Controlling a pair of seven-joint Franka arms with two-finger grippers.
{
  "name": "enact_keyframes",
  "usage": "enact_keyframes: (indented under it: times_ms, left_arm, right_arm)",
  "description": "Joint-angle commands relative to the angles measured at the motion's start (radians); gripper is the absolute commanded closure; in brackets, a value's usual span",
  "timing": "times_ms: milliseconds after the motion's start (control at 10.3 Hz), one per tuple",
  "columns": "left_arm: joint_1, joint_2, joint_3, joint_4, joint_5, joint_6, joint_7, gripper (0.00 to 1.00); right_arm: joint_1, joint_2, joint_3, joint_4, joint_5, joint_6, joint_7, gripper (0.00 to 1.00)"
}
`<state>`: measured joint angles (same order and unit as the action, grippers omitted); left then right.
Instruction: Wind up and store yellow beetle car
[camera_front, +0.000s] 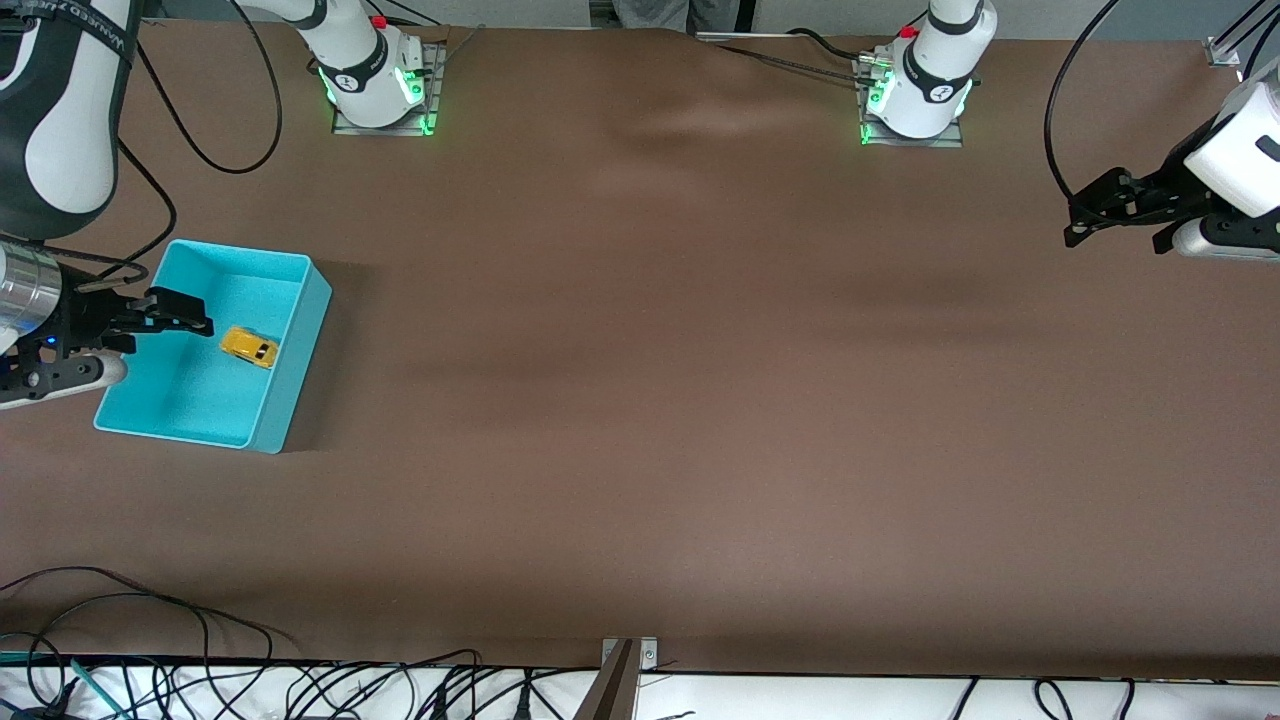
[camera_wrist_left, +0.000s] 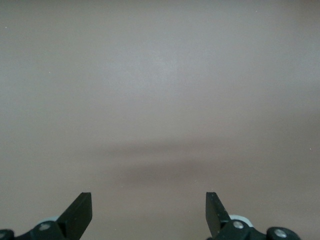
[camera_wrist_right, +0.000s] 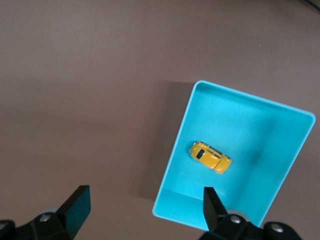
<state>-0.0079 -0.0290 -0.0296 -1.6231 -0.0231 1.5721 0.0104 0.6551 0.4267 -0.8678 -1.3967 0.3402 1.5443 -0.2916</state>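
Note:
The yellow beetle car (camera_front: 249, 347) (camera_wrist_right: 210, 157) lies on its wheels on the floor of the turquoise bin (camera_front: 298, 345) (camera_wrist_right: 245, 125), roughly in the middle, touching no wall. My right gripper (camera_front: 192, 314) (camera_wrist_right: 146, 197) hangs open and empty above the bin's rim at the right arm's end of the table, apart from the car. My left gripper (camera_front: 1080, 225) (camera_wrist_left: 149, 200) waits open and empty over bare table at the left arm's end.
The brown tabletop (camera_front: 680, 400) stretches between the two arms. Both arm bases (camera_front: 375, 75) (camera_front: 925, 85) stand along the edge farthest from the front camera. Cables (camera_front: 150, 660) trail along the nearest edge.

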Motion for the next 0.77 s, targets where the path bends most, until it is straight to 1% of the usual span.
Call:
enact_keyframes:
  times_ms: [0,193,387,483,676]
  left_arm:
    - [0.008,0.015,-0.003,0.028,-0.018,-0.010,-0.001,0.00]
    - [0.008,0.015,-0.003,0.028,-0.018,-0.010,-0.001,0.00]
    - [0.012,0.017,-0.003,0.028,-0.018,-0.010,-0.001,0.00]
    - [0.016,0.017,-0.003,0.028,-0.018,-0.010,-0.001,0.00]
    - [0.016,0.017,-0.003,0.028,-0.018,-0.009,-0.001,0.00]
  right_arm:
    - [0.035,-0.023,0.000,0.013,0.013,-0.056,0.191,0.00]
    - [0.058,-0.025,-0.007,0.013,-0.004,-0.056,0.210,0.00]
    - [0.058,-0.031,-0.010,0.013,-0.013,-0.081,0.223,0.00]
    - [0.058,-0.032,-0.011,0.015,-0.035,-0.076,0.223,0.00]
    - [0.051,-0.046,0.004,0.015,-0.038,-0.064,0.224,0.00]
